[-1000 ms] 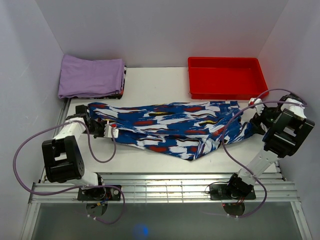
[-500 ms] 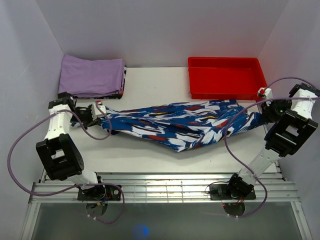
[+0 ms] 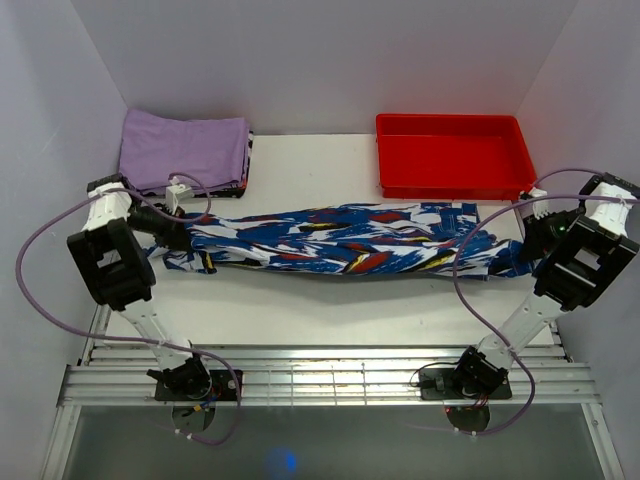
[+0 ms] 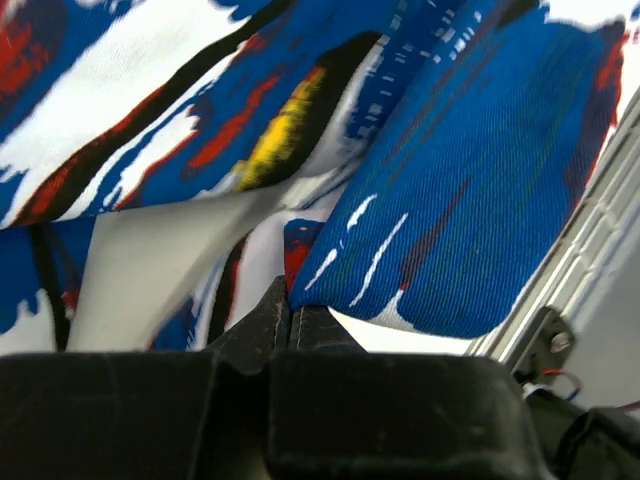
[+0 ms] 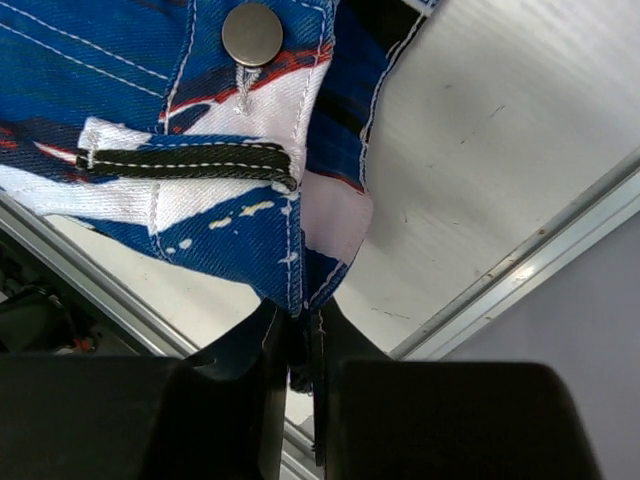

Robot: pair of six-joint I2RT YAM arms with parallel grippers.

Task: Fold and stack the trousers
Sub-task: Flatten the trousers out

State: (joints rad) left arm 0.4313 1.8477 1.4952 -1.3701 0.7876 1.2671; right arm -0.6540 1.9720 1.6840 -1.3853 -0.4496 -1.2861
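The trousers (image 3: 340,238), printed in blue, white, red and black, hang stretched in a long band across the middle of the table. My left gripper (image 3: 178,236) is shut on their left end, where the fabric (image 4: 440,180) fills the left wrist view right above the pressed-together jaws (image 4: 288,312). My right gripper (image 3: 527,245) is shut on the right end. In the right wrist view the waistband edge (image 5: 240,170) with a metal button (image 5: 252,33) and a black belt loop rises out of the closed jaws (image 5: 300,325).
A folded lilac-purple cloth (image 3: 183,152) lies at the back left, just behind the left arm. A red tray (image 3: 452,155) stands at the back right. Metal rails (image 3: 320,375) run along the table's near edge, and white walls close in on both sides.
Both arms have pulled apart, left outward and back, right outward, stretching the bunched trousers into a straight band. The right gripper has closed on the waistband end.
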